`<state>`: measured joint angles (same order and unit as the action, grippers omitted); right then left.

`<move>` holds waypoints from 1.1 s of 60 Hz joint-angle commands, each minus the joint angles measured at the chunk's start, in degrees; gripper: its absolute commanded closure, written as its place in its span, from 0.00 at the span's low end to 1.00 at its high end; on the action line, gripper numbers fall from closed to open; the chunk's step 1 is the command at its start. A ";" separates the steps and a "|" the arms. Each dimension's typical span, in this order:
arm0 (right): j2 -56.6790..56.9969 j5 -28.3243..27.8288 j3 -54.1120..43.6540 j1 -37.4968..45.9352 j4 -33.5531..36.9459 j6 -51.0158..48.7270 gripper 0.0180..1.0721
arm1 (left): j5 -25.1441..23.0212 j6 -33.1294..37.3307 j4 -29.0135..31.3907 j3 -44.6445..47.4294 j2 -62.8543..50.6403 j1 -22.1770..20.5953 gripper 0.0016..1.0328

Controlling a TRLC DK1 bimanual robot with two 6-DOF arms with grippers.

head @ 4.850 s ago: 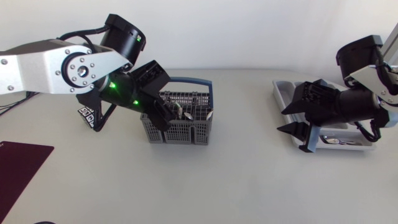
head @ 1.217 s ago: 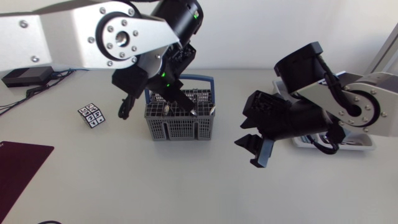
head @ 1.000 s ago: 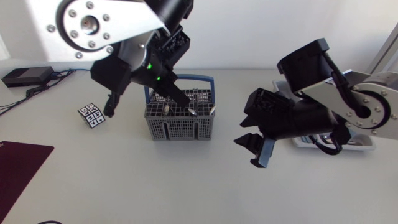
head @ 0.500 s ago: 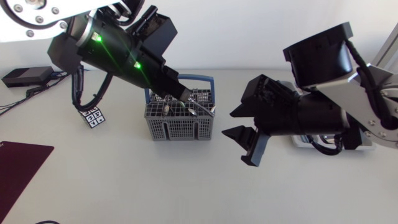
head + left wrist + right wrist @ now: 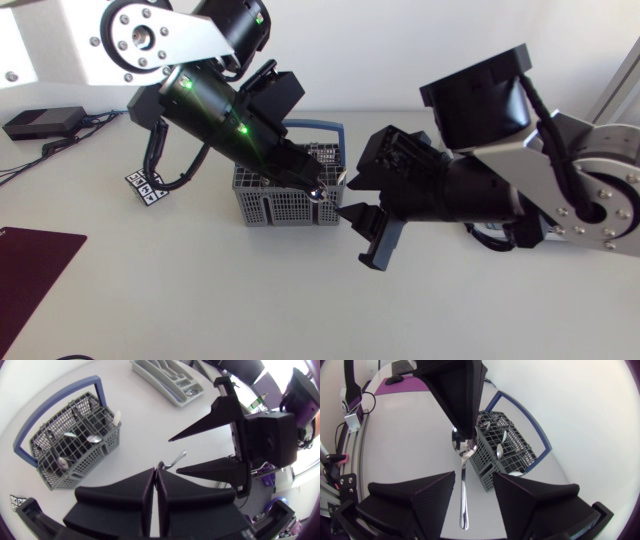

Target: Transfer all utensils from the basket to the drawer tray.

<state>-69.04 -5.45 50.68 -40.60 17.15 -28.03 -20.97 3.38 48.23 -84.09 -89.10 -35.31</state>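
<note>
While left tool [image 5: 156,472] pinches the spoon [image 5: 463,495], it juts between right tool's [image 5: 474,477] fingers.

Bright, even light from overhead fills the white table [image 5: 200,300], so shadows stay soft and pale; a faint one lies on the near side of the basket [image 5: 290,210]. Green indicator lights glow on the left arm [image 5: 215,105]. The spoon [image 5: 465,450] catches a small glint on its bowl. The right gripper [image 5: 473,477] has matte black fingers [image 5: 420,500] that swallow the light.
</note>
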 commanded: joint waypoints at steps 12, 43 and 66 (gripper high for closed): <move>-3.30 1.50 0.04 -1.68 -1.77 1.40 0.74 | -3.02 -1.00 1.69 -2.39 -1.52 -0.11 0.97; -3.04 -0.08 -0.23 -1.59 0.43 0.87 0.95 | -4.52 -1.00 2.13 -2.74 -1.34 0.24 0.85; -1.28 -4.04 -2.60 0.26 3.33 -0.80 0.95 | -4.69 -1.53 1.34 -4.50 1.38 3.85 0.43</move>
<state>-71.35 -8.71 50.11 -41.41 19.35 -28.38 -25.08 2.96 49.56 -86.70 -89.52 -32.82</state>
